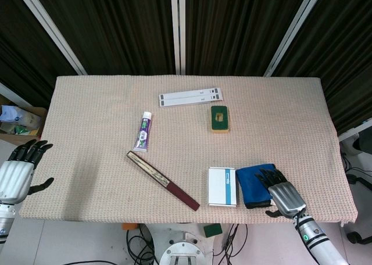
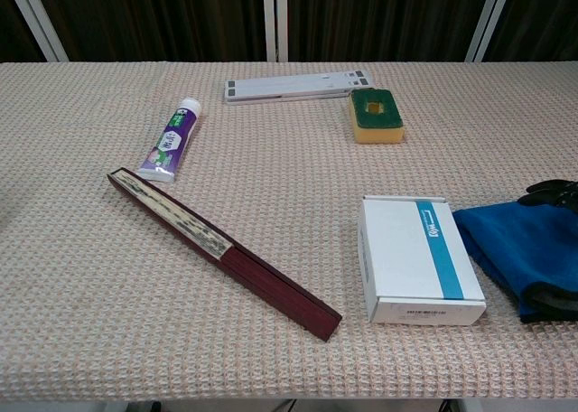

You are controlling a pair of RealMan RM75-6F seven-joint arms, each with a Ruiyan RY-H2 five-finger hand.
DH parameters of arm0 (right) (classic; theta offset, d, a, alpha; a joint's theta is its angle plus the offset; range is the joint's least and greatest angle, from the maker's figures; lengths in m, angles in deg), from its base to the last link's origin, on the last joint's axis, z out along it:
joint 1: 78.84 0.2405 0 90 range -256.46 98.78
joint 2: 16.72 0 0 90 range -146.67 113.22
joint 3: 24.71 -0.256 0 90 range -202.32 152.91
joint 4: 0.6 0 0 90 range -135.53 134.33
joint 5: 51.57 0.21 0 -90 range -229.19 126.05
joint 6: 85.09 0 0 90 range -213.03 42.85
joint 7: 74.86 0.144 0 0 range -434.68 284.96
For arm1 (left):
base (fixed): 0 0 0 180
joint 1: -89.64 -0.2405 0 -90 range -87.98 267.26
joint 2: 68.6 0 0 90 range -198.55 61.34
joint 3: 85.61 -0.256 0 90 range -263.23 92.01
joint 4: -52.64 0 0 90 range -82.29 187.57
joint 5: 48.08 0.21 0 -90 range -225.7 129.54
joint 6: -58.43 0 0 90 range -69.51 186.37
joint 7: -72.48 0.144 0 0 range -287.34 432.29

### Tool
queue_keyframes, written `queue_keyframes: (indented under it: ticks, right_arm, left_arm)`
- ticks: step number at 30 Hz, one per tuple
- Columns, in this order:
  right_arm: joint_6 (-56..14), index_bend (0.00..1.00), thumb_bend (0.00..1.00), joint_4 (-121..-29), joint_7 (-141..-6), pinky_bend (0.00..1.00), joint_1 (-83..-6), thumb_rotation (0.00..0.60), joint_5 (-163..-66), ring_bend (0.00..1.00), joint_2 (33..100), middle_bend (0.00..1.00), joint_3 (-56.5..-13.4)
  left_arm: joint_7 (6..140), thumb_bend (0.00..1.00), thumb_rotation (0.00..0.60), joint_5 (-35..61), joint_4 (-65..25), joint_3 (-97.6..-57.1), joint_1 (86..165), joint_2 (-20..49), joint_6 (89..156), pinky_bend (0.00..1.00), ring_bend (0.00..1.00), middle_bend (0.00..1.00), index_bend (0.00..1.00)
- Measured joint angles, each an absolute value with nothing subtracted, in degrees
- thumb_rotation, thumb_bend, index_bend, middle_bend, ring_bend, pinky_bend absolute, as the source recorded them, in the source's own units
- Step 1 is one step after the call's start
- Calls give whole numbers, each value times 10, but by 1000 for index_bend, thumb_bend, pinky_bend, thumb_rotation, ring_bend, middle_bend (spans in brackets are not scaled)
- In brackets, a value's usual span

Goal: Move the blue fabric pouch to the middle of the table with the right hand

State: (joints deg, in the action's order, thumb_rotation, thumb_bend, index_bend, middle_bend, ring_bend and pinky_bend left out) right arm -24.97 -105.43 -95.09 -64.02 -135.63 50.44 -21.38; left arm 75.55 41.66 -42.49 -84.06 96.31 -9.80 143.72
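The blue fabric pouch [image 1: 251,183] [image 2: 513,249] lies flat near the table's front right edge, just right of a white and teal box [image 1: 222,186] [image 2: 417,259]. My right hand [image 1: 281,193] lies over the pouch's right part, its dark fingertips [image 2: 551,192] resting on the cloth. The thumb stands off the pouch's near corner, and nothing is pinched. The pouch has a black band along its near edge. My left hand [image 1: 18,167] hovers beside the table's left edge with its fingers spread and holding nothing.
A closed dark red folding fan [image 1: 162,179] [image 2: 219,249] lies diagonally at centre front. A toothpaste tube [image 1: 143,132] [image 2: 169,139], a green and yellow sponge [image 1: 219,118] [image 2: 376,116] and a white strip [image 1: 190,96] [image 2: 296,87] sit further back.
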Motion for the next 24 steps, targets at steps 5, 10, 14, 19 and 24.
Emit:
queue_keyframes:
  ticks: [5,10,14,19,24]
  right_arm:
    - [-250,0,0,-1052,-953,0,-636,600,-1351,0,506,0,-214]
    - [-258,0,0,-1049,-966,0,-630,600,-1336,0,512,0,-214]
    - [-264,0,0,-1045,-968,0,-622,600,-1333,0,522,0,-215]
    - [-284,0,0,-1025,-952,0,-602,600,-1330,0,539,0,-222]
    - [-295,0,8,-1016,-975,0,-590,600,-1315,0,551,0,-228]
  left_arm:
    - [754,124,600,420,-421,-842,960,-97,1442,180,92,157,185]
    - [752,124,600,419,-420,-842,960,-96,1443,180,92,157,185]
    - [753,124,600,420,-421,-842,960,-96,1444,180,92,157,185]
    - [752,124,600,428,-428,-844,961,-100,1444,180,92,157,186]
    - [755,124,600,433,-435,-846,960,-106,1447,180,92,157,188]
